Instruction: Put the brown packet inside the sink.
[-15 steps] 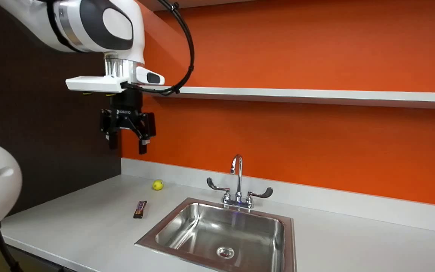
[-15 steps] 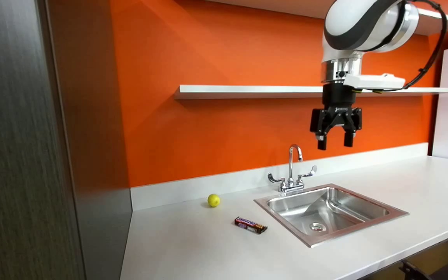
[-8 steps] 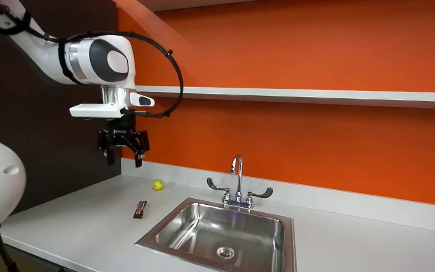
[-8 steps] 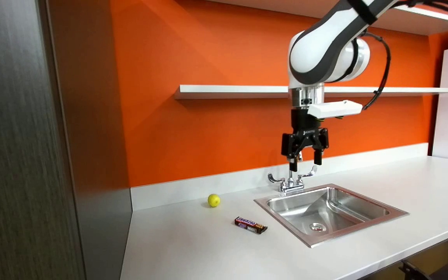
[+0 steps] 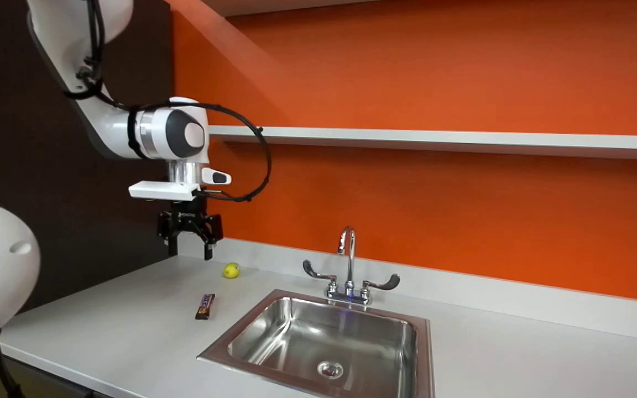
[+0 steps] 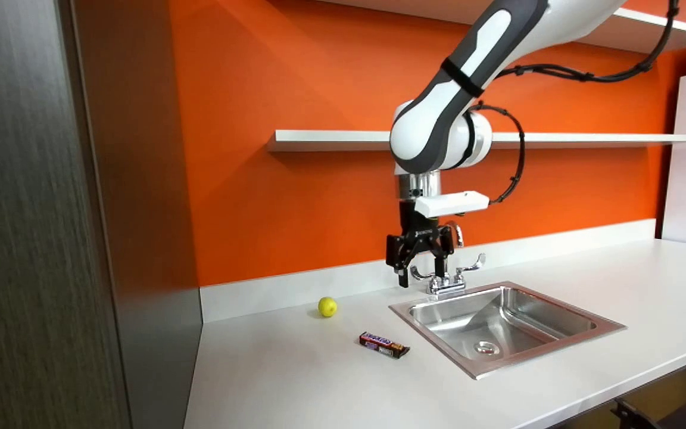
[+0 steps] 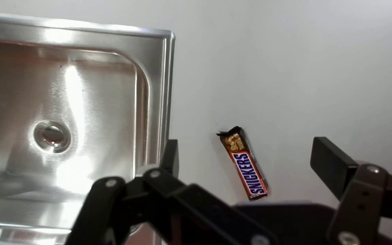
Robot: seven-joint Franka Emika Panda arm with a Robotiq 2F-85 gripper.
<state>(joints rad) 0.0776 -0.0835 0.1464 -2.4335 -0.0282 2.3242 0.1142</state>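
"Where's the packet (image 7: 245, 163)?"
"Lying on the counter (image 6: 271, 381), beside the sink (image 7: 157, 102)."
"And the gripper (image 5: 191, 252)?"
"Above the counter, its fingers (image 7: 332, 166) spread wide apart, gripping nothing."

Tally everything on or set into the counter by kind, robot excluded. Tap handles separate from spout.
1 candy bar
1 yellow ball, possibly a fruit
1 sink
1 tap spout
2 tap handles
Total: 6
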